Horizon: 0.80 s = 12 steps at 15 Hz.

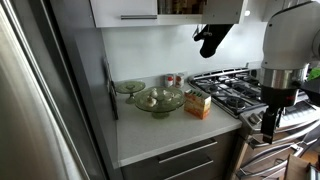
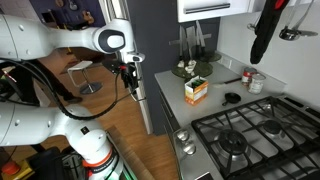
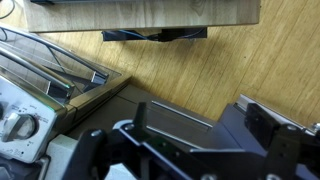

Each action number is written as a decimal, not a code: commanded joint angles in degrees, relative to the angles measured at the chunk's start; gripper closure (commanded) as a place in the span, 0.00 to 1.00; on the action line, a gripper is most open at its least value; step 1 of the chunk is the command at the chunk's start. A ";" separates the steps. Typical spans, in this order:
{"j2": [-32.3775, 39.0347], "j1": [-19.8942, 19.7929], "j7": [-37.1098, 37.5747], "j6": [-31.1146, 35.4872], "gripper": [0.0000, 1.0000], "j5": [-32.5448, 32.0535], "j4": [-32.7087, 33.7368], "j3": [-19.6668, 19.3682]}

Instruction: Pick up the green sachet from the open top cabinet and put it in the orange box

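White stone countertop (image 1: 150, 135) runs through both exterior views, with a black gas stove (image 1: 230, 90) at one end and a white wall cabinet with a silver bar handle (image 1: 125, 10) above it. Beside this front, a dark brownish opening shows in an exterior view, but the green sachet is too small to find there; I cannot tell where it lies. The small orange-yellow carton box (image 1: 197, 103) stands on the counter between a clear greenish glass bowl (image 1: 158, 99) and the stove, near both. It sits upright, and its longer side seems to run from the counter front toward the wall (image 2: 196, 90), though this is not sure. Only an exterior view shows the white robot arm (image 2: 60, 50) reaching over the wooden floor (image 2: 120, 130), with the gripper (image 2: 131, 78) well apart from the counter edge. The wrist view shows the gripper's dark fingers (image 3: 290, 150): they stand apart with nothing between them, above the floor boards. Free counter surface lies in front of the box.
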 commanded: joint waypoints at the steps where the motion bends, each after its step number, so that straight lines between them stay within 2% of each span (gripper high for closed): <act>1: 0.01 -0.14 -0.09 -0.10 0.00 0.04 0.08 0.08; 2: 0.01 -0.14 -0.09 -0.10 0.00 0.04 0.08 0.08; 5: 5.99 -3.19 5.72 4.73 0.00 2.22 5.39 0.04; 11: 17.13 -8.59 20.56 7.83 0.00 2.61 20.45 0.57; 12: 12.46 -6.74 16.31 8.18 0.00 1.60 15.31 -0.14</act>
